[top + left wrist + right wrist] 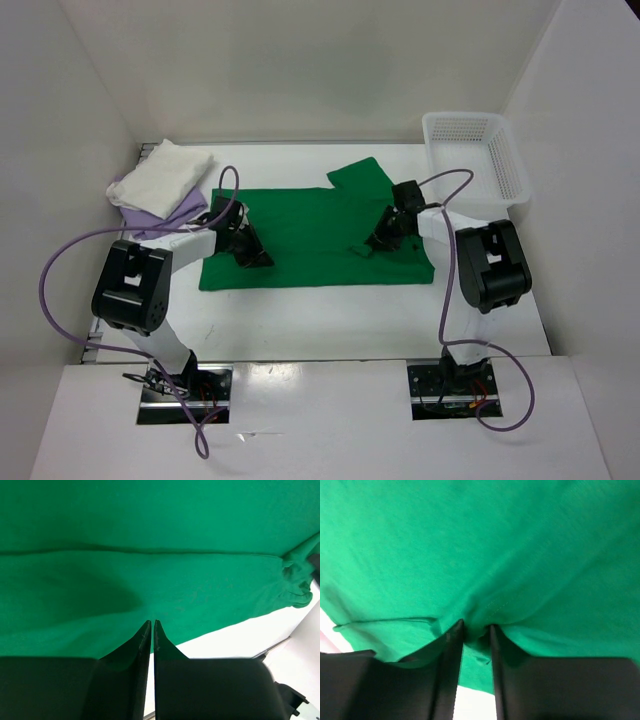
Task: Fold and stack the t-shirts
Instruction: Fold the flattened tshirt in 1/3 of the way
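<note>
White table (300, 320), white walls. Top view only: green t-shirt (300, 235) lies flat mid-table with its long axis left-right and one sleeve jutting off the far edge right of centre, toward the white mesh basket (515, 170) in the far right corner (can't tell which end is the collar). The cream white t-shirt (170, 172) sits folded on the lavender purple t-shirt (186, 207) in the far left corner. Left gripper (257, 259) is at the shirt's near-left edge and right gripper (368, 247) is near-right. Wrist views add the jaws. On the left, the jaws are closed to a slit at the near hem, holding nothing, and a long crease runs across the shirt. On the right, the jaws stand narrow with a pucker of green cloth pinched between them.
</note>
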Controlling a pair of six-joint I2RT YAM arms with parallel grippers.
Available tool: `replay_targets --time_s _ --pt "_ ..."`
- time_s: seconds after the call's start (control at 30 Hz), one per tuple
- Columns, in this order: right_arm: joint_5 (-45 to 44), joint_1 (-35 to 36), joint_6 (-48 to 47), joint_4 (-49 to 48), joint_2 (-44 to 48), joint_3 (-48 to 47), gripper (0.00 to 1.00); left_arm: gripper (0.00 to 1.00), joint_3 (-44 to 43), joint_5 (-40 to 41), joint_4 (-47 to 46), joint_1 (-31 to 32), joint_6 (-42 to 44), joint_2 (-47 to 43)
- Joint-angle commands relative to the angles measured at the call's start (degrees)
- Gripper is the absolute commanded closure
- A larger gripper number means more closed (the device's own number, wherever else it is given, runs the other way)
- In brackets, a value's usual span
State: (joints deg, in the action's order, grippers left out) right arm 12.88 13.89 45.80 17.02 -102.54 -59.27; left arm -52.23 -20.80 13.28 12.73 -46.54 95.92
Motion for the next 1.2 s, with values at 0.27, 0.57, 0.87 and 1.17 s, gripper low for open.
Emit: replay_targets --time_s 0.27,0.57,0.87,1.17 --pt "6.01 0.35 4.03 -2.68 -10.02 -16.74 0.8 0.9 1.16 0.76 0.25 0.01 0.84 -3.71" --pt "3.56 1.49 1.31 0.21 -4.96 -21.26 0.54 0.89 0.02 2.6 2.28 1.06 0.31 -8.29" --pt "-1.97 10.88 -1.5 0.21 3.58 -4.02 1.0 0.9 -3.31 4.88 2.28 8.96 0.31 -3.64" --pt "-6.2 16.87 -2.73 0.21 -3.27 -2.53 1.0 0.94 -2.19 6.91 2.28 8.01 -0.21 5.15"
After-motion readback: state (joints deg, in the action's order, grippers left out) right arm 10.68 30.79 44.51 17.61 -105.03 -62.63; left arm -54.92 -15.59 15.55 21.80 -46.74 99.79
